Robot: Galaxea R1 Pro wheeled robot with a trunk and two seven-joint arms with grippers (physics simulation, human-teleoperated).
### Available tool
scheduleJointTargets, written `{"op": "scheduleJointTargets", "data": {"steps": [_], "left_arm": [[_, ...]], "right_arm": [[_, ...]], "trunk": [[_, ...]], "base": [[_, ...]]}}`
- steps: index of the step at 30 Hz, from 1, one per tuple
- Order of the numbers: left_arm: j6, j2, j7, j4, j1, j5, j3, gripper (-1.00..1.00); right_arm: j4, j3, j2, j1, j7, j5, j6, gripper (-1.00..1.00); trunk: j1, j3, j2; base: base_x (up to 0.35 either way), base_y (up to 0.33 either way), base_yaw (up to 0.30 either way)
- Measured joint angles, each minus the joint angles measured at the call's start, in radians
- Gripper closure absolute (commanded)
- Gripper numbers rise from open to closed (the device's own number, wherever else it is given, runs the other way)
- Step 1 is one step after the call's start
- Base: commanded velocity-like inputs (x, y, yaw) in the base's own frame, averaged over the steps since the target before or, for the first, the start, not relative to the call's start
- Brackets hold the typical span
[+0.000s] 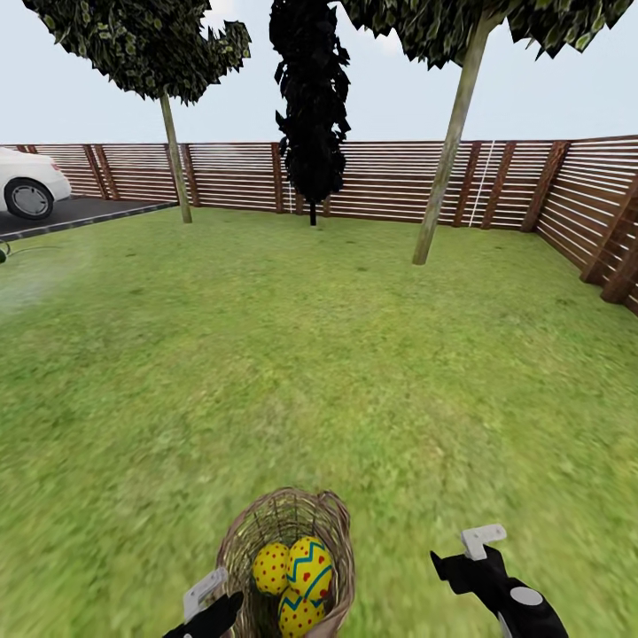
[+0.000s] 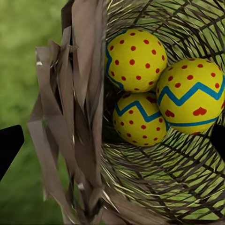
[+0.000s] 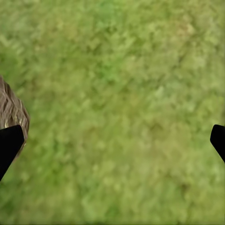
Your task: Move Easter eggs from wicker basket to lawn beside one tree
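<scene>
The wicker basket [image 1: 239,540] stands on the lawn [image 1: 292,354] at the bottom middle of the head view. Three Easter eggs lie inside it: one [image 1: 270,567] at the left, one [image 1: 312,567] at the right, one [image 1: 299,613] nearest me. The left wrist view shows them close up [image 2: 136,58] [image 2: 194,96] [image 2: 138,119]. My left gripper [image 1: 215,607] is open, its fingers [image 2: 9,145] set either side of the basket's braided rim [image 2: 79,108]. My right gripper [image 1: 461,554] hangs open over bare grass to the basket's right. A pale-trunked tree [image 1: 447,151] stands far ahead on the right.
Another tree [image 1: 175,155] stands at the far left and a black column-shaped tree [image 1: 310,97] at the far middle. A brown slatted fence [image 1: 390,182] closes the back and right. A white car [image 1: 27,182] sits on pavement at the far left.
</scene>
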Motion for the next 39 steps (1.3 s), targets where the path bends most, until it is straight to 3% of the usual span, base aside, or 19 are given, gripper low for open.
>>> {"op": "scheduleJointTargets", "data": {"steps": [11, 23, 24, 39], "left_arm": [[0.0, 0.001, 0.0, 0.0, 0.0, 0.0, 0.0, -1.0], [0.0, 0.003, 0.0, 0.0, 0.0, 0.001, 0.004, -1.0], [0.0, 0.003, 0.0, 0.0, 0.0, 0.001, 0.004, 1.0], [0.0, 0.005, 0.0, 0.0, 0.0, 0.002, 0.006, 1.0]], "right_arm": [[0.001, 0.0, 0.001, 0.0, 0.0, 0.001, 0.0, -1.0], [0.001, 0.0, 0.001, 0.0, 0.0, 0.001, 0.0, -1.0], [0.001, 0.0, 0.001, 0.0, 0.0, 0.001, 0.0, -1.0], [0.003, 0.0, 0.001, 0.0, 0.0, 0.001, 0.0, -1.0]], "trunk": [[0.042, -0.034, -0.077], [0.042, -0.035, -0.077], [0.042, -0.035, -0.077], [0.042, -0.035, -0.077]], "base": [[0.0, 0.0, 0.0], [0.0, 0.0, 0.0], [0.0, 0.0, 0.0], [0.0, 0.0, 0.0]]}}
